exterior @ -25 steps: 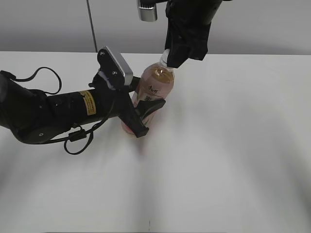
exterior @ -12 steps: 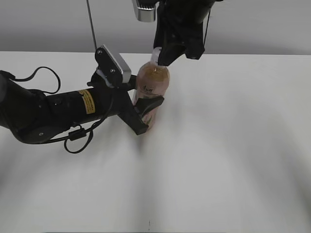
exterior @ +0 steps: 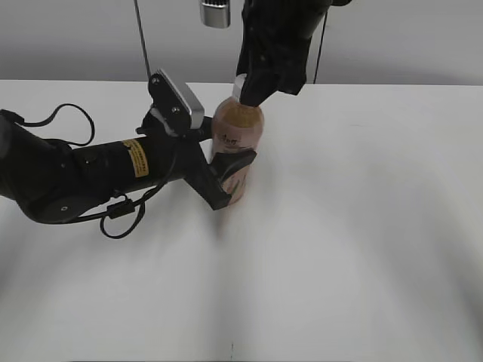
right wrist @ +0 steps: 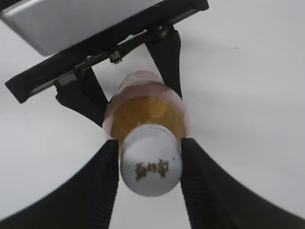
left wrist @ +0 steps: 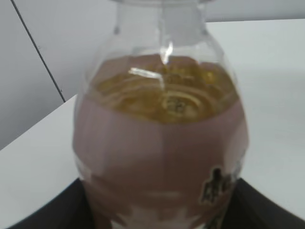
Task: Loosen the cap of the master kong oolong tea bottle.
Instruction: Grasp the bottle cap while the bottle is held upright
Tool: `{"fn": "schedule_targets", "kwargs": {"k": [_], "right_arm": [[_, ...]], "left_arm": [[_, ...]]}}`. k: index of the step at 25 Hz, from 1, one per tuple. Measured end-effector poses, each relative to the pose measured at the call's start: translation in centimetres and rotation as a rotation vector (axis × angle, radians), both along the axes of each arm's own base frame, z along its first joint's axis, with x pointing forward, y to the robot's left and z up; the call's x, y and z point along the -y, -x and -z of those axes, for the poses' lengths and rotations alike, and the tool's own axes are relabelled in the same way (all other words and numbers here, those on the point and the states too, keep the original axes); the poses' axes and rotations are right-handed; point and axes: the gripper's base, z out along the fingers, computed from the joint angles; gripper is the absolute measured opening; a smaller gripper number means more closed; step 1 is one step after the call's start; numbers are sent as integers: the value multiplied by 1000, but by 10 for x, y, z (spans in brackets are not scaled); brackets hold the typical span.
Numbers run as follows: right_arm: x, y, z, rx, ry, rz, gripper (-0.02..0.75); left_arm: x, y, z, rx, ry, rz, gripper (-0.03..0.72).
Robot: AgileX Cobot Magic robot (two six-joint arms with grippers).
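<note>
The master kong oolong tea bottle (exterior: 236, 139) stands on the white table, amber tea inside and pink label on its body. It fills the left wrist view (left wrist: 162, 143). My left gripper (exterior: 226, 170) is shut on the bottle's body from the left, its black fingers on both sides. The white cap (right wrist: 151, 165) with a dark logo on top shows in the right wrist view. My right gripper (right wrist: 150, 164) comes from above and is shut on the cap, its ribbed black fingers (right wrist: 102, 181) pressing both sides. In the exterior view the cap (exterior: 239, 87) is mostly hidden by this gripper (exterior: 249, 89).
The white table (exterior: 362, 226) spreads around the bottle. The left arm (exterior: 83, 177) lies low across the table's left with a black cable (exterior: 72, 121) looping behind it. A grey wall stands at the back.
The bottle has tipped back from leaning right to more upright, and its top has shifted left. The right gripper has moved left with the cap and turned.
</note>
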Motion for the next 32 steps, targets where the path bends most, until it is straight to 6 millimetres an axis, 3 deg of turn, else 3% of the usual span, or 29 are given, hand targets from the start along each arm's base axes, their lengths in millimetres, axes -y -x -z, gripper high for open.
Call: {"fn": "schedule_targets", "kwargs": {"k": [5, 12, 14, 19, 21, 25, 32], "right_arm": [[0, 2, -1, -50, -19, 99, 441], [3, 14, -29, -88, -122, 219, 468], [4, 17, -37, -139, -169, 342, 475], [9, 17, -44, -453, -304, 1048, 484], [10, 18, -44, -533, -330, 1216, 484], [8, 16, -38, -632, -352, 1388, 484], [1, 8, -15, -704, -315, 1482, 484]], "left_arm": [[2, 1, -1, 5, 4, 10, 398], [2, 1, 0, 5, 3, 13, 398], [2, 1, 0, 5, 3, 13, 398], [2, 1, 0, 5, 3, 13, 398], [2, 1, 0, 5, 2, 13, 398], [2, 1, 0, 4, 3, 13, 398], [2, 1, 0, 4, 3, 13, 398]]}}
